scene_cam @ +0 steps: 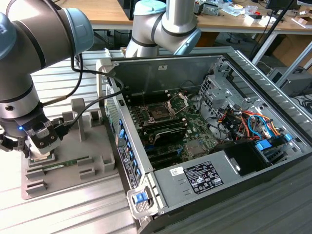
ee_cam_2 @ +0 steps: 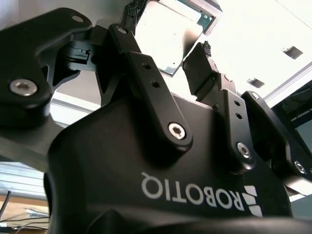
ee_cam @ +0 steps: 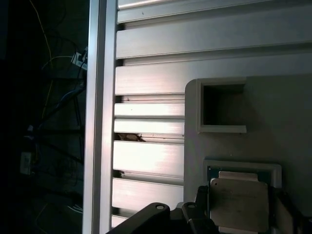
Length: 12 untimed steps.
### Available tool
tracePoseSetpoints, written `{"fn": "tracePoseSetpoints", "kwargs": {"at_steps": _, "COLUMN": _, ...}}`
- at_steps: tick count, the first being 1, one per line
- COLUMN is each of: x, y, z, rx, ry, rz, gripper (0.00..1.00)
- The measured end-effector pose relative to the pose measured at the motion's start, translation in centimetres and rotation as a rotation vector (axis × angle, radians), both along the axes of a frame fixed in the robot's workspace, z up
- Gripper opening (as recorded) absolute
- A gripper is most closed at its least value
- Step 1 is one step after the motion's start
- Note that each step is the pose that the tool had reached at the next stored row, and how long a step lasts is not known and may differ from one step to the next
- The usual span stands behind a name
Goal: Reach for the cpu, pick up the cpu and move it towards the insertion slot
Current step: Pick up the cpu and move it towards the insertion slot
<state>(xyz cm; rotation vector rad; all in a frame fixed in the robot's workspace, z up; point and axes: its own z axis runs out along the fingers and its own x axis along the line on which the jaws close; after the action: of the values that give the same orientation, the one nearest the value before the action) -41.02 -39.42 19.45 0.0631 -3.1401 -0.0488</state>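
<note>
Small flat square cpu, matte silvery top with a thin green edge, in the first wrist view. Lies flat, seated squarely in a pale-rimmed recess of the grey plastic tray. Square dark insertion slot, ringed by a silvery metal frame, near the exterior view's middle. Sits uncovered, hinged bracket raised at its two o'clock. Tray at its eight o'clock, well apart.

A grey tray holding a green memory stick is set beside an opened computer case on the ribbed table.
</note>
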Motion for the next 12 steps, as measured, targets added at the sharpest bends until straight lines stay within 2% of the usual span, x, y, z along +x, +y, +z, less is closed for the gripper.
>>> {"fn": "tracePoseSetpoints", "kwargs": {"at_steps": 12, "x": 0.01, "y": -0.04, "z": -0.57, "rx": 0.0, "ry": 0.0, "rz": 0.003, "gripper": 0.6}}
